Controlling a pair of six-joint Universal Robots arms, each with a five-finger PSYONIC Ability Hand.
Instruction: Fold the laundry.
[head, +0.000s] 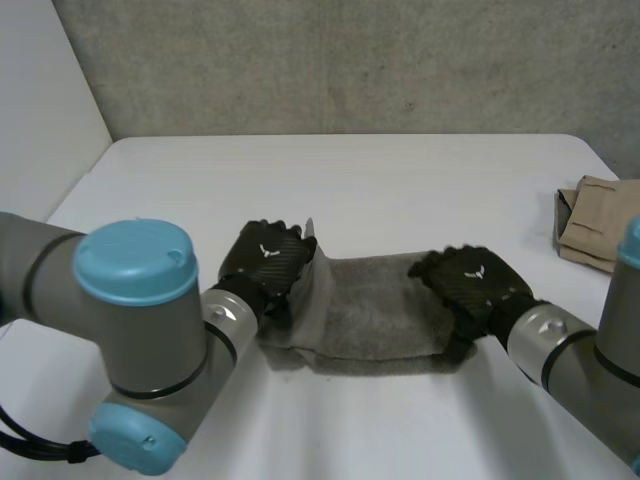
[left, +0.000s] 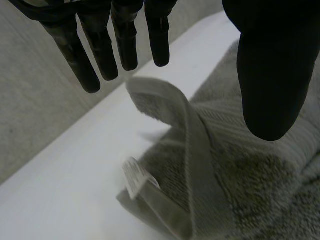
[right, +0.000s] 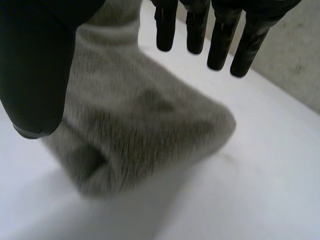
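Your left arm (head: 140, 340) fills the near left of the head view and hides the table (head: 400, 180) behind it. At the far right a folded tan cloth (head: 595, 225) is cut off by the view's edge, so you cannot tell its full shape. The table is plain white and smooth. A rough grey wall (head: 350, 60) runs along its far side, and a white panel (head: 40, 100) closes off the left. The grey towel (head: 375, 315) lies rumpled in the near middle of the table between your two hands, and each end is partly covered by a hand. Your left hand (head: 268, 262) is over the towel's left end with its fingers straight and its thumb spread wide. A raised fold of towel stands between fingers and thumb, and you cannot tell whether they touch it. Your right hand (head: 472, 280) is over the bunched right end, likewise spread wide and gripping nothing. A small white label (left: 136, 179) sticks out of the towel's hem below the left hand, and its writing cannot be read.
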